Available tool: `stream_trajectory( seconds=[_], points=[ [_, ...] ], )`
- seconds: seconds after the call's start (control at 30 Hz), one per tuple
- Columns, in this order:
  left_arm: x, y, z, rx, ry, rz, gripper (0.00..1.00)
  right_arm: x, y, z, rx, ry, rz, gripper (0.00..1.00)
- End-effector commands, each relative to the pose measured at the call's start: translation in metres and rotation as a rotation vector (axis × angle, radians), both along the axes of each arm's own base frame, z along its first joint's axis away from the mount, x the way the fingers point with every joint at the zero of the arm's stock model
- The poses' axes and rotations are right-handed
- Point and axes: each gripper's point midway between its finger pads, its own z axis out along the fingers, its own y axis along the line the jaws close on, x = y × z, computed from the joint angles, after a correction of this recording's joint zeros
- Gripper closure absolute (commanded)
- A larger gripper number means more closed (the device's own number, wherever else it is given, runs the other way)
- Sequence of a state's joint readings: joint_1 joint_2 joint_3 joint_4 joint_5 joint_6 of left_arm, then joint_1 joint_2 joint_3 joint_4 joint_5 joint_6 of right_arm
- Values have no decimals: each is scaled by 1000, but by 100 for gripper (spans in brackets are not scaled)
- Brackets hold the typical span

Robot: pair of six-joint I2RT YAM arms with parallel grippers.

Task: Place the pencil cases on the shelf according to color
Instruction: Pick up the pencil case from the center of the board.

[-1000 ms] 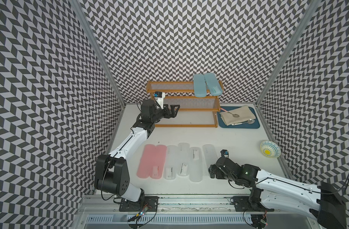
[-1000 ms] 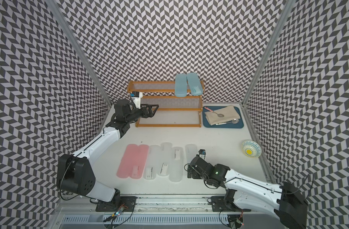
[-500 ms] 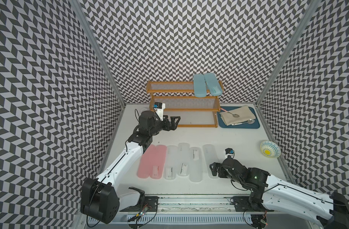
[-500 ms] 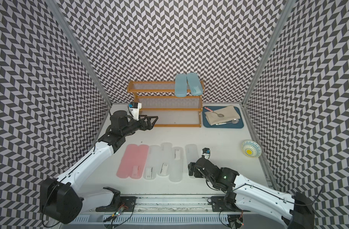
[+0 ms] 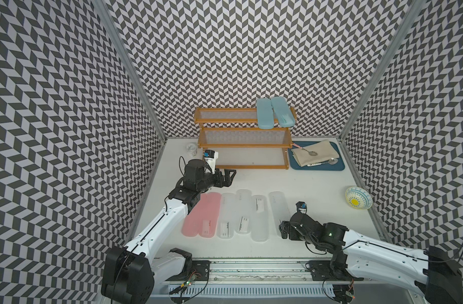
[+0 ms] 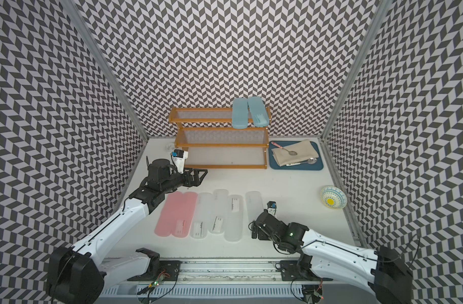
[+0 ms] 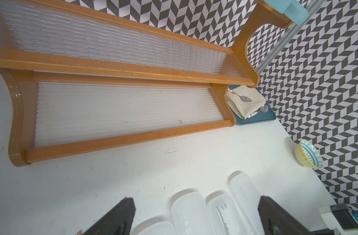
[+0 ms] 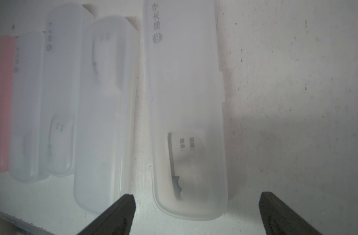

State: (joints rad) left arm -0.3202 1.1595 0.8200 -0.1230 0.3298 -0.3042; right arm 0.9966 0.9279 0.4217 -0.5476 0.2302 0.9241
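Observation:
The shelf (image 5: 242, 139) (image 6: 219, 136) stands at the back, with two light blue pencil cases (image 5: 264, 117) (image 6: 239, 115) on the right of its top tier. On the table lie two pink cases (image 5: 201, 215) (image 6: 176, 214) and several frosted ones in a row. My left gripper (image 5: 229, 177) (image 6: 200, 176) (image 7: 196, 201) hangs open between the shelf's bottom tier (image 7: 121, 109) and the row, holding nothing. My right gripper (image 5: 284, 231) (image 6: 254, 231) (image 8: 195, 198) is open, its jaws straddling the near end of the rightmost frosted case (image 5: 277, 208) (image 8: 186, 101).
A dark blue tray (image 5: 338, 165) with a beige cloth and spoons sits right of the shelf. A yellow and blue bowl (image 5: 358, 201) (image 7: 308, 156) stands near the right wall. A small white cup (image 5: 192, 148) is left of the shelf.
My left gripper has drawn back from the shelf's lower tier toward the row of cases, still open. My right gripper has stayed open and shifted only slightly toward the table's front.

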Motion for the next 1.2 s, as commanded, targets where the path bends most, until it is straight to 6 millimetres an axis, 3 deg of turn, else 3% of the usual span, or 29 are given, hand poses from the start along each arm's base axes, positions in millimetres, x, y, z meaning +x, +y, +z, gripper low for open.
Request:
stream_trajectory(
  seconds=[0.0, 0.13, 0.47, 0.53, 0.73, 1.17],
  points=[
    [6, 0, 5, 12, 4, -2, 0, 7, 14, 16, 46, -25, -2, 0],
    [6, 1, 11, -10, -14, -7, 1, 8, 10, 16, 45, -30, -28, 0],
    [4, 15, 19, -5, -52, 44, 0, -3, 30, 12, 166, 10, 42, 1],
    [4, 16, 19, -3, -53, 48, 0, -4, 30, 9, 146, 25, 46, 0],
    [3, 15, 21, -7, -55, 43, 0, -2, 6, -3, -24, 51, -18, 0],
    [3, 14, 22, -18, -53, 40, 0, 0, 25, -7, -57, 66, 26, 1]
  ],
)
